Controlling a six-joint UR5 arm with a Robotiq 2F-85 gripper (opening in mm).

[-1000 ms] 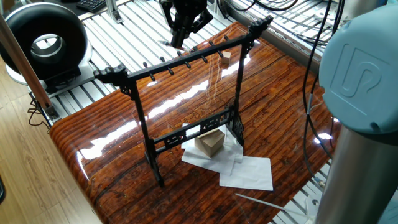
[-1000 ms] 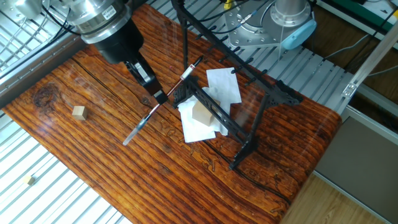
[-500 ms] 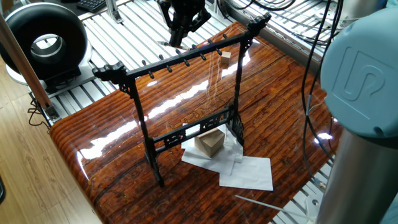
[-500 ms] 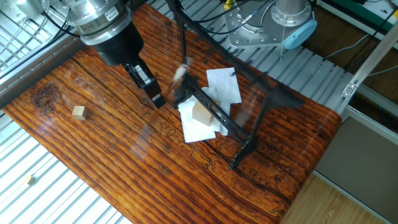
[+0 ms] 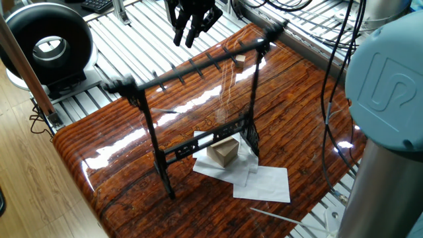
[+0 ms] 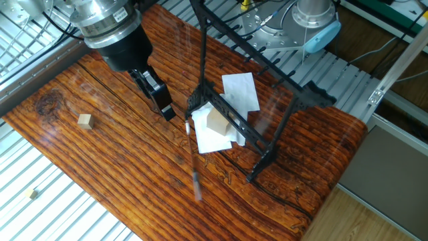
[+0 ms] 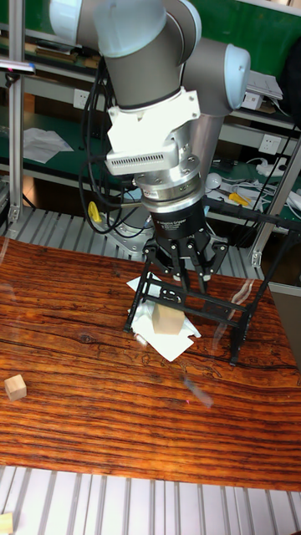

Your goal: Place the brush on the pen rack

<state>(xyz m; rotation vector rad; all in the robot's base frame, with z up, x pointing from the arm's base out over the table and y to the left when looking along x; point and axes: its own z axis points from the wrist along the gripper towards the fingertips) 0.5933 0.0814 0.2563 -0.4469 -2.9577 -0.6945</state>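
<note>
The end effector point(image 6: 164, 107) is seen above the desk point(image 6: 100, 167), just left of the pen rack point(image 6: 275, 137) in the other fixed view. Its fingers are held apart and nothing is gripped between them.

The brush point(image 6: 195, 177) is not carried by the rack. It is shown only as a thin blurred streak in the other fixed view, below and slightly right of the end effector and nearer the camera than the rack's foot. Its long axis is laid roughly from far to near, almost upright in that picture. That axis is crossed with the rack's top bar rather than aligned with it. It cannot be told whether the brush is resting on the wood or is in the air.

The rack's top bar is blurred in one fixed view, so the rack is judged to be shaking.

The task is judged undone. For the next move, the end effector would have to be brought toward the near side and down over the brush. A re-grasp would be needed, with the fingers turned across the handle.
</note>
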